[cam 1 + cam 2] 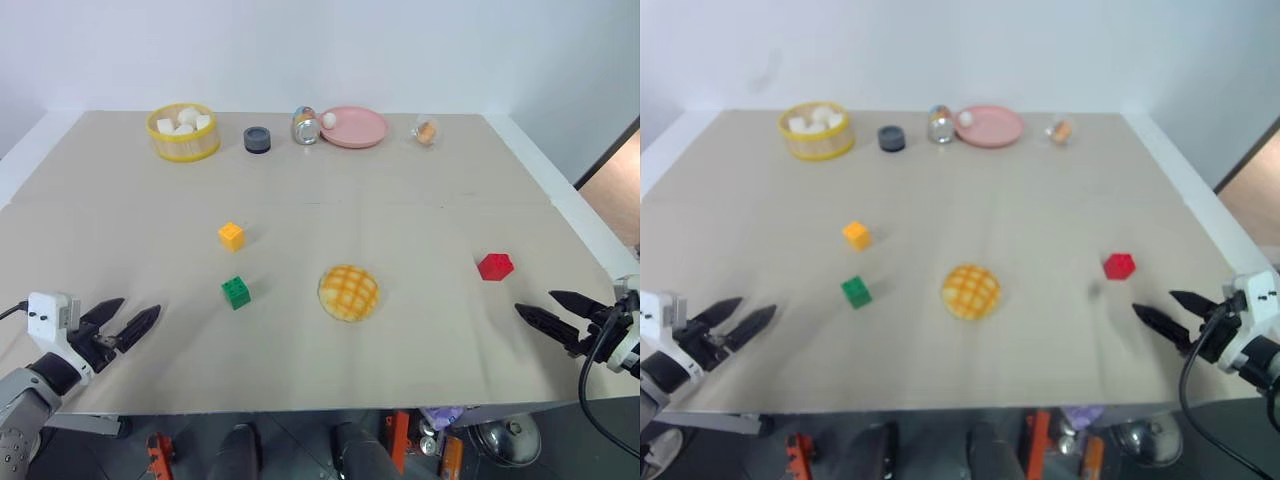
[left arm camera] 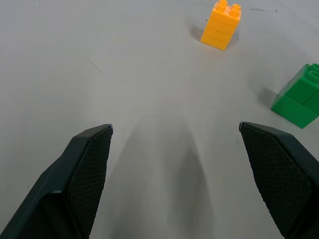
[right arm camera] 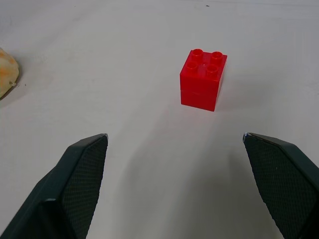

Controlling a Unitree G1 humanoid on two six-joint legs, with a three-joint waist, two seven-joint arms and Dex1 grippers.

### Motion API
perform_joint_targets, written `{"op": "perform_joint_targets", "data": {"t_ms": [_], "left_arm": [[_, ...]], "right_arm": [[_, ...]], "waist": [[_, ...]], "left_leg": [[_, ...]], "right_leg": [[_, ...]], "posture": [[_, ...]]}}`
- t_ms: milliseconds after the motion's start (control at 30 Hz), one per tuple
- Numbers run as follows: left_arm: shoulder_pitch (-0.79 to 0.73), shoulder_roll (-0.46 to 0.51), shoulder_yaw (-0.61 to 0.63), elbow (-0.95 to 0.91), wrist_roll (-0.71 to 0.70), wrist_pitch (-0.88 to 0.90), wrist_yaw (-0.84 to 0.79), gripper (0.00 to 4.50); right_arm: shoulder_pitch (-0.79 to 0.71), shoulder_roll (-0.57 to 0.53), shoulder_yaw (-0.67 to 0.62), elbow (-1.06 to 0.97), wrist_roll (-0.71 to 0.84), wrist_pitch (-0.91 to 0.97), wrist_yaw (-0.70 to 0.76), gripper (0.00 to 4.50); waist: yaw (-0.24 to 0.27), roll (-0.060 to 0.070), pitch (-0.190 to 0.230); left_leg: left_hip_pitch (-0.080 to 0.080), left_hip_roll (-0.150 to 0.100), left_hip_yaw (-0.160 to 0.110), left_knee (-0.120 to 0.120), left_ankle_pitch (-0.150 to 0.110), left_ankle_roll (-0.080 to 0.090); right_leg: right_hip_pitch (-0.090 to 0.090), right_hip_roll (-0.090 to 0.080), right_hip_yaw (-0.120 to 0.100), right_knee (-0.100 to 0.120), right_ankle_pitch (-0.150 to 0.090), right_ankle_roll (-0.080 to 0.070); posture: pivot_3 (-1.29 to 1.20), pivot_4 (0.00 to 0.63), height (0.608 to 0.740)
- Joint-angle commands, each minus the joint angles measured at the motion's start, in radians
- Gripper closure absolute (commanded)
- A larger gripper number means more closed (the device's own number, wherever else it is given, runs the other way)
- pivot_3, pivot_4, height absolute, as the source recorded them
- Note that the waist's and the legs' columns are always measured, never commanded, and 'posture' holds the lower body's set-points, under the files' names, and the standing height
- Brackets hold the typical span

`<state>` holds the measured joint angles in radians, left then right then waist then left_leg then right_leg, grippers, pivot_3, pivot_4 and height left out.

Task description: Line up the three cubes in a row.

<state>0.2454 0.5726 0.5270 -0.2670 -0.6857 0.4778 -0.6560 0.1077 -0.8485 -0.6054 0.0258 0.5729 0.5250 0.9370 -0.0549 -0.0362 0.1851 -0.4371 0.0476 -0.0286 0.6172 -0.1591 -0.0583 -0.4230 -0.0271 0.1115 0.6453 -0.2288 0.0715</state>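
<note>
A beige-covered counter [image 1: 420, 330] is seen carrying three small plastic studded building-block cubes. The yellow-orange cube [image 1: 231, 236] is placed left of centre, and the green cube [image 1: 236, 292] is set near it, slightly nearer the robot. The red cube [image 1: 495, 266] is found well apart from both, toward the right side, and a round golden crosshatched bun [image 1: 348, 292] lies between the green cube and the red one. The left gripper [image 1: 128, 321] is held low over the near left edge with its black fingers spread wide and nothing between them; the yellow-orange and green cubes are seen ahead of it in the left wrist view. The right gripper [image 1: 548, 310] is held over the near right edge, likewise spread wide and empty, with the red cube standing upright just ahead of it. Along the far edge are ranged a yellow round basket of white lumps [image 1: 183, 132], a dark round puck [image 1: 257, 139] and a pink plate [image 1: 355, 127].
</note>
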Motion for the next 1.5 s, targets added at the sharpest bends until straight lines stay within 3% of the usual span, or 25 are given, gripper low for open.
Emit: {"op": "perform_joint_targets", "data": {"t_ms": [33, 267, 467, 633, 800, 1133, 1500], "left_arm": [[0.011, 0.011, 0.002, -0.009, 0.026, -0.04, -0.018, 0.3], [0.012, 0.005, -0.001, -0.001, 0.047, -0.075, -0.044, 0.3], [-0.046, 0.079, 0.031, -0.074, -0.044, -0.048, -0.131, 0.3], [-0.191, 0.218, -0.018, -0.17, -0.159, 0.08, -0.162, 0.3], [-0.34, 0.283, -0.104, -0.22, -0.229, 0.158, -0.179, 0.3], [-0.5, 0.282, -0.27, -0.222, -0.227, 0.179, -0.244, 0.3], [-0.484, 0.24, -0.379, -0.211, -0.107, 0.105, -0.295, 0.3]], "right_arm": [[-0.036, -0.01, 0.007, -0.011, -0.006, -0.023, 0.0, 0.0], [-0.127, -0.035, 0.056, 0.026, -0.017, -0.026, 0.017, 0.0], [-0.259, -0.105, 0.11, -0.091, 0.07, 0.069, 0.085, 0.0], [-0.422, -0.094, 0.29, -0.201, 0.099, 0.122, 0.123, 0.0], [-0.513, -0.064, 0.471, -0.199, 0.03, 0.077, 0.17, 0.0], [-0.583, 0.053, 0.692, -0.128, -0.122, -0.072, 0.234, 0.0], [-0.643, 0.187, 0.832, -0.006, -0.281, -0.218, 0.234, 0.0]], "waist": [[0.0, 0.0, 0.0], [-0.008, 0.0, 0.0], [-0.015, 0.0, 0.0], [-0.019, 0.0, 0.0], [-0.018, 0.0, 0.0], [-0.018, 0.0, 0.001], [-0.019, 0.0, 0.001]], "left_leg": [[0.0, 0.0, 0.0, 0.0, 0.0, 0.0], [-0.001, 0.001, 0.0, -0.001, -0.001, 0.0], [-0.001, 0.001, 0.001, -0.001, 0.0, 0.0], [0.0, 0.003, 0.0, 0.0, 0.0, 0.001], [-0.002, 0.002, 0.001, 0.0, -0.001, 0.0], [-0.002, 0.003, -0.001, -0.005, -0.002, 0.002], [-0.002, 0.003, -0.001, 0.0, -0.002, 0.002]], "right_leg": [[0.0, 0.0, 0.0, 0.0, 0.0, 0.0], [0.002, 0.001, 0.0, 0.0, 0.0, 0.0], [0.002, 0.001, 0.0, 0.001, 0.0, 0.0], [0.001, 0.003, 0.0, 0.002, 0.0, 0.0], [0.002, 0.002, 0.0, 0.001, 0.0, 0.001], [0.0, 0.005, 0.0, 0.004, -0.001, 0.006], [0.002, 0.005, 0.0, 0.004, 0.001, 0.003]], "posture": [[0.0, 0.15, 0.74], [0.0, 0.15, 0.74], [0.0, 0.15, 0.74], [0.0, 0.15, 0.74], [0.0, 0.15, 0.74], [0.0, 0.15, 0.74], [0.0, 0.15, 0.74]]}}
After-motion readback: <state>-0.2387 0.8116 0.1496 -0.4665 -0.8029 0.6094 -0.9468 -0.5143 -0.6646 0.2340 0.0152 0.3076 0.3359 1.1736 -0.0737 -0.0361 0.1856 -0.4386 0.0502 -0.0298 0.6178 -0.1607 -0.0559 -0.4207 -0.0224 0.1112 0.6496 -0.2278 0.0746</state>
